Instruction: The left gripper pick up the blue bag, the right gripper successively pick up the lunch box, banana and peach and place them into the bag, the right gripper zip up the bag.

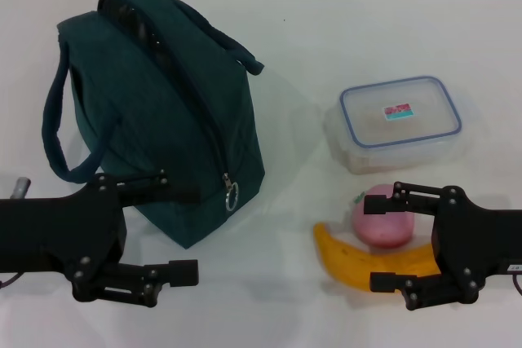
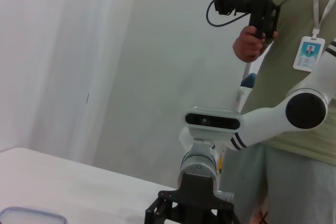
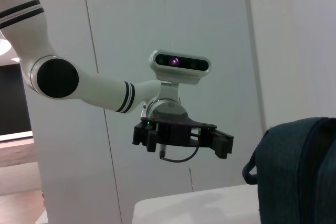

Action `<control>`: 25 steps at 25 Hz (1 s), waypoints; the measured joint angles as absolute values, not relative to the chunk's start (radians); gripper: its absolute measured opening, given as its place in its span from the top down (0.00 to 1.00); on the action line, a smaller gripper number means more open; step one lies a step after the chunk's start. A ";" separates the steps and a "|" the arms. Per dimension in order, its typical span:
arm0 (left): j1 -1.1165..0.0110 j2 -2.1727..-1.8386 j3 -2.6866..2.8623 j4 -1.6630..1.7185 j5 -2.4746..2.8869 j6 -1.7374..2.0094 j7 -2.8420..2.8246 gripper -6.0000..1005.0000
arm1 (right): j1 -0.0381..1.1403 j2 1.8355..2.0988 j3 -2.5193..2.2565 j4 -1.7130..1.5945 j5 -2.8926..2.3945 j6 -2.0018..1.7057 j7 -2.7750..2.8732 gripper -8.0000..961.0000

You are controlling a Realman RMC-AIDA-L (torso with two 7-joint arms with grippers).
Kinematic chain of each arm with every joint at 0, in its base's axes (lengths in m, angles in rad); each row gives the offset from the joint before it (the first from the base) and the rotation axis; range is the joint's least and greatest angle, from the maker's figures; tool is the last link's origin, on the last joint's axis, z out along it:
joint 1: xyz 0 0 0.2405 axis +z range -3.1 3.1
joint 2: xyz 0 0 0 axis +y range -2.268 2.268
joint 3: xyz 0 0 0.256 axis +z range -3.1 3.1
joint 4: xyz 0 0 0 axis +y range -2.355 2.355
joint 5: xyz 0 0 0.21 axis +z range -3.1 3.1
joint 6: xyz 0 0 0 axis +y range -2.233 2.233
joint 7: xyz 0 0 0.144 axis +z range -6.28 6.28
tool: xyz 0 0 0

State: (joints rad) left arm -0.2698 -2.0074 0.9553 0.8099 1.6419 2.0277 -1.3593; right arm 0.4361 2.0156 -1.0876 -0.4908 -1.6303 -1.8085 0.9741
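head view: banana [image 1: 359, 265] lies left-right, ends curving up.

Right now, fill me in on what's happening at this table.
Nothing is held yet. The left gripper hovers open beside the dark blue bag, which stands unzipped. The right gripper hovers open around the banana and peach. The lidded lunch box sits behind them on the white table.

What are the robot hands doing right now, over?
Left gripper open beside bag, not holding it. Right gripper open around banana and peach. Lunch box waiting, lid on. Bag unzipped.
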 joint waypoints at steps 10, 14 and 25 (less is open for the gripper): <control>-0.270 -2.006 0.956 0.813 1.644 2.028 -1.376 0.12 | 0.434 2.016 -1.088 -0.491 -1.626 -1.819 0.975 0.12; -0.270 -2.006 0.954 0.817 1.614 2.031 -1.376 0.12 | 0.432 2.016 -1.084 -0.491 -1.620 -1.821 0.975 0.12; -0.357 -1.989 0.549 0.836 1.548 1.948 -1.625 0.12 | 0.433 2.016 -1.077 -0.477 -1.598 -1.797 0.976 0.12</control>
